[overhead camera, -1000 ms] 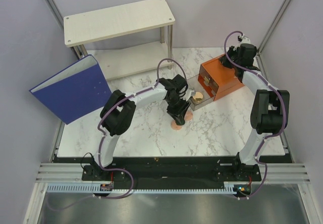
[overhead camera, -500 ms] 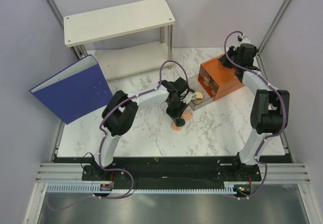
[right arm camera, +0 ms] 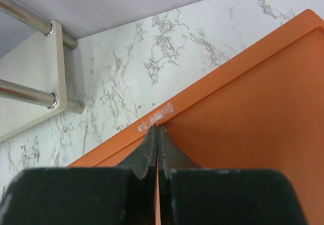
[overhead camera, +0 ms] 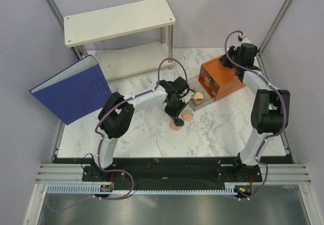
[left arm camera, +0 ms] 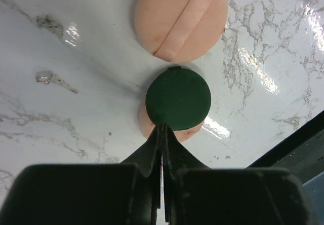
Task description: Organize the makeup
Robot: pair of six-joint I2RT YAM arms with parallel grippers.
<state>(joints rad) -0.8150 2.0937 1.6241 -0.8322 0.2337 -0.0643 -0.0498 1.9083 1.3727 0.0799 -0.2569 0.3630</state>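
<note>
the dark green disc (left arm camera: pixel 178 98) is round, so it has no long side; it lies with its flat face up toward the wrist camera, near the middle of the tabletop (overhead camera: pixel 142 134). it covers most of the other peach-pink disc (left arm camera: pixel 147 129), and i cannot tell if it rests on it or hangs above it. at 12 o'clock from it lies the banded peach-pink disc (left arm camera: pixel 180 17), close but apart; its band runs from 7 o'clock to 1 o'clock. the left pincer (left arm camera: pixel 163 128) is pressed together with its tips at the green disc's near rim; i cannot tell if it grips it. the right pincer (right arm camera: pixel 156 128) is pressed together too, tips on the top edge of the orange box (overhead camera: pixel 223 80). half a second ago the left pincer hid part of one peach disc in the top view; now that disc shows whole, and the arm has pulled back a little toward 10 o'clock. the right arm has not moved. i count two peach discs, one green disc, one round gold jar (overhead camera: pixel 199 97) in one open drawer (overhead camera: pixel 192 102), one blue binder (overhead camera: pixel 71 90) at 9 o'clock, and one white shelf (overhead camera: pixel 119 20) at 11 o'clock.
</note>
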